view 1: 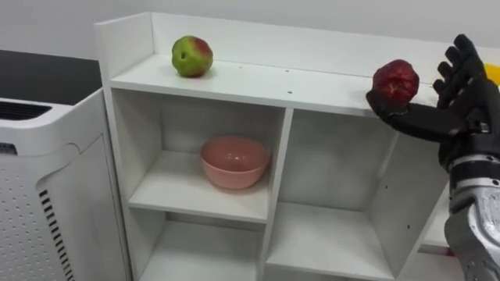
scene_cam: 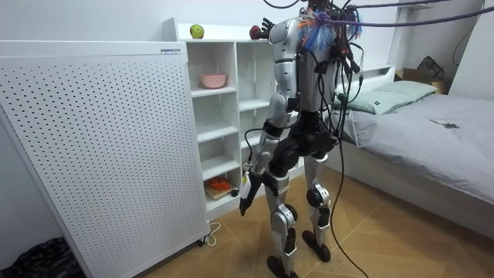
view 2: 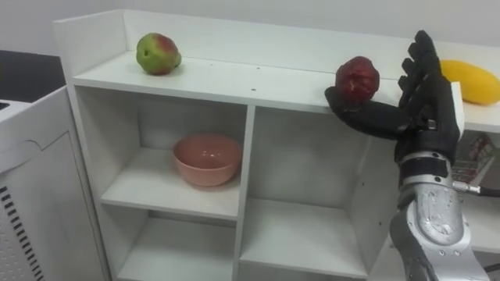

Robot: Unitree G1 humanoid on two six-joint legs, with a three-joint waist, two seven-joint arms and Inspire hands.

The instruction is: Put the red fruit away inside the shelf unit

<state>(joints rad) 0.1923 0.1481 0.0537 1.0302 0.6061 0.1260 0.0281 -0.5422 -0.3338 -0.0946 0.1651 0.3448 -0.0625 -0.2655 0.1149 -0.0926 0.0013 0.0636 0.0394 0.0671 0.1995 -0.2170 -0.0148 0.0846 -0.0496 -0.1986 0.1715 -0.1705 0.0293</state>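
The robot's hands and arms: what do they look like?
The right hand is black, with slim segmented fingers. A dark ribbed band joins it to a rounded, shiny silver forearm. The left hand looks dark too.

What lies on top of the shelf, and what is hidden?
On the shelf: a green apple at the left, a red apple near the front edge beside the right hand, a yellow fruit further right. The hand covers the fruit's left end.

White closet [view 1: 258,80] — red apple [view 1: 395,80], green-red apple [view 1: 191,56], pink bowl [view 1: 234,161].
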